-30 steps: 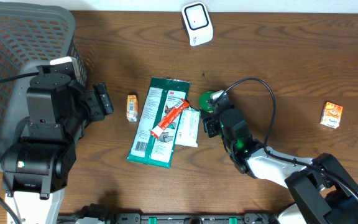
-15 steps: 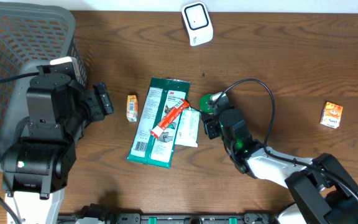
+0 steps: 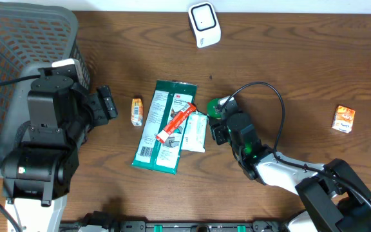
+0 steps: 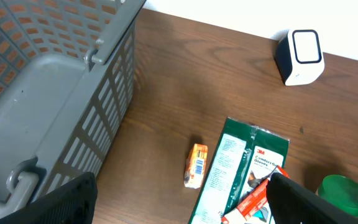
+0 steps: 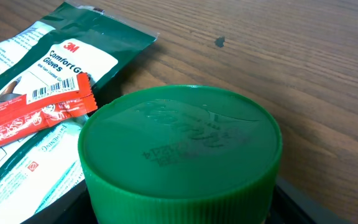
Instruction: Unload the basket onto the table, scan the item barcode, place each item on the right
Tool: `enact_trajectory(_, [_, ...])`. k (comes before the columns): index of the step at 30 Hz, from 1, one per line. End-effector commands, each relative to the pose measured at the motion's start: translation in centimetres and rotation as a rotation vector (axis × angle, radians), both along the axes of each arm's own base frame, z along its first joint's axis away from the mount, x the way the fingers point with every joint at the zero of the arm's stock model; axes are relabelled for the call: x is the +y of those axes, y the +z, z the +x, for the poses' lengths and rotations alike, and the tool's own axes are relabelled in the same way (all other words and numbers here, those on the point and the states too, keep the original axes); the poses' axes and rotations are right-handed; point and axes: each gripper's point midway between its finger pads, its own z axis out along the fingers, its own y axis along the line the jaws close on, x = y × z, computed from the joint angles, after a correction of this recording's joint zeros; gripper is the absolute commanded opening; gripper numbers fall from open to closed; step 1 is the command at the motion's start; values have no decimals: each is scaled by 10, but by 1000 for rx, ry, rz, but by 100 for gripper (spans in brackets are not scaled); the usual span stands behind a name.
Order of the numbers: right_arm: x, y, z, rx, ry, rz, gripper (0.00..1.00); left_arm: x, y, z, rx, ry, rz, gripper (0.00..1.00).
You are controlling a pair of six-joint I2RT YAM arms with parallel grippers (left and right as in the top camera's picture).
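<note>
A container with a green ribbed lid [image 5: 179, 137] fills the right wrist view. My right gripper [image 5: 179, 208] is shut on it, a dark finger on each side. From overhead the lid [image 3: 216, 105] stands at the right gripper's [image 3: 220, 115] tip, beside the packets at mid-table. The white scanner [image 3: 204, 24] stands at the far edge, also visible as the scanner [image 4: 300, 56] in the left wrist view. My left gripper [image 3: 106, 103] hangs open and empty between the basket and a small orange box [image 3: 136, 111]. No barcode shows on the held container.
A green 3M gloves packet [image 3: 163, 125] lies mid-table with a red sachet [image 3: 176, 122] across it and a white packet [image 3: 195, 131] beside it. A grey basket [image 3: 18, 38] fills the far left. Another orange box [image 3: 344, 119] lies at the right.
My right gripper and the green-lidded container have shifted very slightly toward the front edge of the table. The left arm has not moved.
</note>
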Motion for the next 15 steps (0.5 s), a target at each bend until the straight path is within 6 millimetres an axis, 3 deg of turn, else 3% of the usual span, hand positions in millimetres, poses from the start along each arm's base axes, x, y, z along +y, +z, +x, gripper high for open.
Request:
enact_trajectory(1, [0, 1, 1, -5, 5, -7, 25, 3, 4, 0, -11, 14, -2, 87])
enact_trajectory(9, [0, 0, 1, -2, 6, -10, 32, 3, 4, 0, -11, 14, -2, 87])
enact_trajectory(15, [0, 0, 1, -2, 6, -9, 47, 3, 4, 0, -11, 14, -2, 87])
